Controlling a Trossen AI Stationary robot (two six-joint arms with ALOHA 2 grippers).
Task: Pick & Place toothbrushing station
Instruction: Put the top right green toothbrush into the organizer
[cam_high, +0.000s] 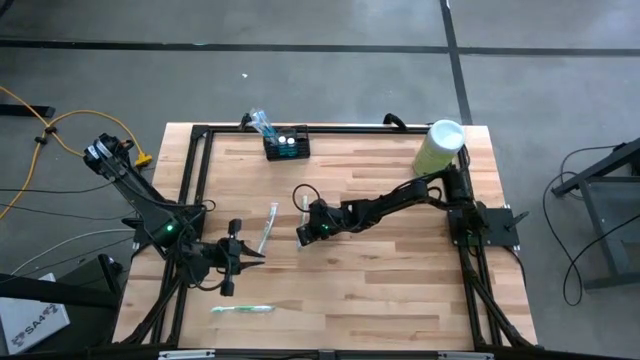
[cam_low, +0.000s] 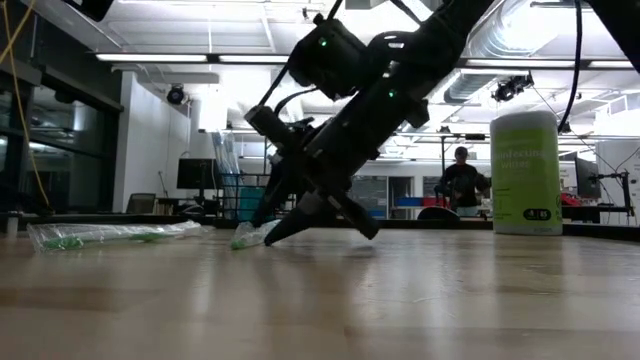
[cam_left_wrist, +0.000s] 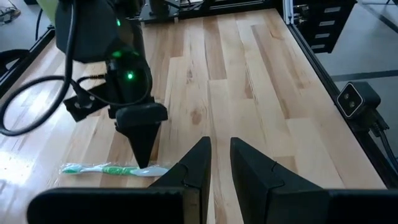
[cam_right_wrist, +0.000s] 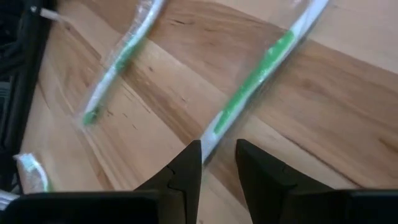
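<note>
Near the middle of the table (cam_high: 400, 290), the right gripper (cam_high: 302, 236) is tipped down over a wrapped toothbrush (cam_high: 304, 216) — pick step, as I read it, w/ the grab not made yet. Right wrist view shows its fingers (cam_right_wrist: 186, 168) a little apart, the brush (cam_right_wrist: 261, 68) running up from the gap between the tips; nothing pinched that I can see. Low view has the tips at or just above the wood, can't say which.

Left gripper (cam_high: 245, 257) waits near the left edge, toward the front; jaws slightly apart, holding nothing. A 2nd wrapped brush (cam_high: 268, 226) lies just beside it, between the two grippers, and a 3rd (cam_high: 241, 309) sits near the front edge.

Toothbrush holder (cam_high: 286, 144) — small, black, slotted — stands at the back edge, left of centre, well apart from both grippers. Something clear and bluish already pokes out of it; can't tell what. Pale green canister (cam_high: 438, 147) w/ a white lid is at the back right corner.

Next move, my guess: close on the brush handle, lift clear, carry to the holder at the back. Wrapper is thin and slick, so the grip needs to be square across the handle.

Hard to make out: whether the tips touch the wrapper; holder's slots, too small in the high view. A person (cam_low: 460, 180) stands far off in the room.
</note>
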